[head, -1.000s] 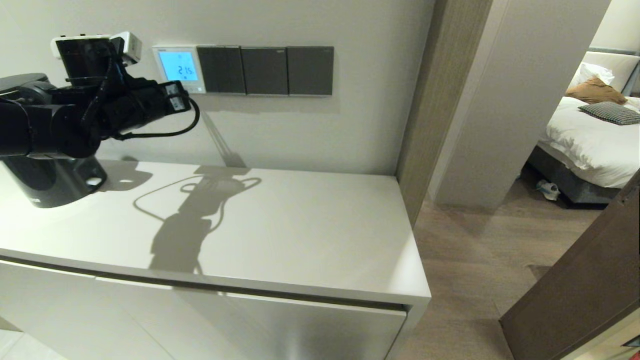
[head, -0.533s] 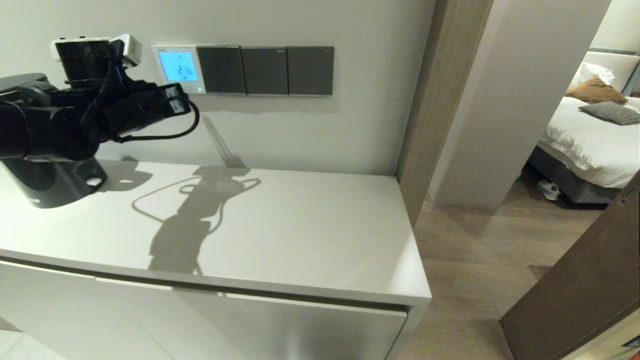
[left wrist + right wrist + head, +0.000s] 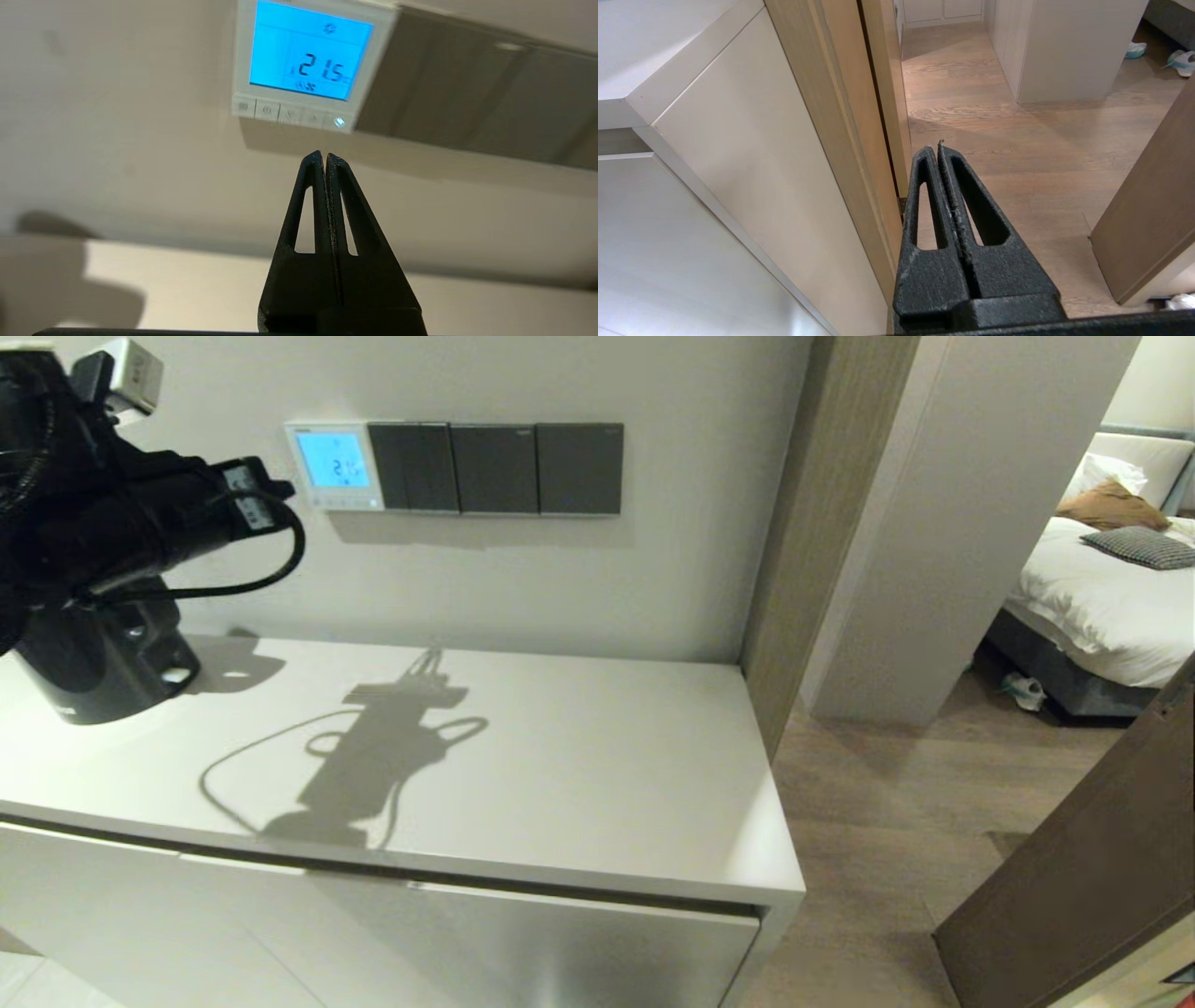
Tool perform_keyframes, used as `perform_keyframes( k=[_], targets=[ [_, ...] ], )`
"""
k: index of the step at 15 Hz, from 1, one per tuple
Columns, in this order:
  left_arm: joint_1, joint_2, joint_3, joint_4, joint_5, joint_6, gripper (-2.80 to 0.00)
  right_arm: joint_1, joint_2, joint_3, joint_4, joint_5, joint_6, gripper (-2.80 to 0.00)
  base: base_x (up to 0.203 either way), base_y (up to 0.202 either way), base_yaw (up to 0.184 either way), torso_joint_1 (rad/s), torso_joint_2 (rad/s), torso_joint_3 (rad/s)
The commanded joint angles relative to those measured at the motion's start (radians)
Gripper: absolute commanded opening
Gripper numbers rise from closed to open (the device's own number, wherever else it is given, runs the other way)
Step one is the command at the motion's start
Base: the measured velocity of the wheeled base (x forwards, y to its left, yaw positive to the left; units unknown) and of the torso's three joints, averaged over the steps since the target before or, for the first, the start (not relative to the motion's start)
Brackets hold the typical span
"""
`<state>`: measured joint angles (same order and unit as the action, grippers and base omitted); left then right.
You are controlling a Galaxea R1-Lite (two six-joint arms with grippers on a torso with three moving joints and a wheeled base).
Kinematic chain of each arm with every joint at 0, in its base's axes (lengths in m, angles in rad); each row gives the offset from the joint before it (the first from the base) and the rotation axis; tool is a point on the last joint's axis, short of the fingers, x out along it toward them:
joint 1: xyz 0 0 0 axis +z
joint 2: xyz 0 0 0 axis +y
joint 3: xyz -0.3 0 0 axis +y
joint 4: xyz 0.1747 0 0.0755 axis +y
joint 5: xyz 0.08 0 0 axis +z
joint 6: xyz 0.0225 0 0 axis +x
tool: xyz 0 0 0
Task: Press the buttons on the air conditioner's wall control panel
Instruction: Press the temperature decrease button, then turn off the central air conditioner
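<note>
The white air conditioner panel hangs on the wall above the cabinet, its blue screen lit and reading 21.5. In the left wrist view the panel shows a row of small buttons along its lower edge. My left gripper is shut and empty; it points at the wall just below that row and is apart from it. In the head view the left gripper sits left of the panel. My right gripper is shut and empty, low beside the cabinet over the wood floor.
Three dark switch plates adjoin the panel on its right. The white cabinet top lies below, with a black rounded object at its far left. A wooden door frame and an open door stand at the right.
My left arm has drawn back from the panel, to the left and upward. Its shadow has slid off the wall onto the cabinet top. The gripper stays shut.
</note>
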<state>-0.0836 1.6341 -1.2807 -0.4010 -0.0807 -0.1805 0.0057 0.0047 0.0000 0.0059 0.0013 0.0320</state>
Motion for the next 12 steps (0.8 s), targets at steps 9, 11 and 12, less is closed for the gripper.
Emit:
perform_keyframes(
  k=[9,11,12],
  targets=[
    [0.081,-0.849,0.621,0.093,0.006,0.028,-2.8,0.0,0.001,0.002,0.0,0.0,0.0,-2.8,0.0,0.0,0.0,0.0,0.0,0.0],
    [0.09,-0.98,0.723,0.132,0.012,0.032,-2.8,0.0,0.001,0.002,0.0,0.0,0.0,-2.8,0.0,0.0,0.0,0.0,0.0,0.0],
    [0.093,-1.046,0.758,0.17,0.014,0.034,-2.8,0.0,0.001,0.002,0.0,0.0,0.0,-2.8,0.0,0.0,0.0,0.0,0.0,0.0]
  ],
)
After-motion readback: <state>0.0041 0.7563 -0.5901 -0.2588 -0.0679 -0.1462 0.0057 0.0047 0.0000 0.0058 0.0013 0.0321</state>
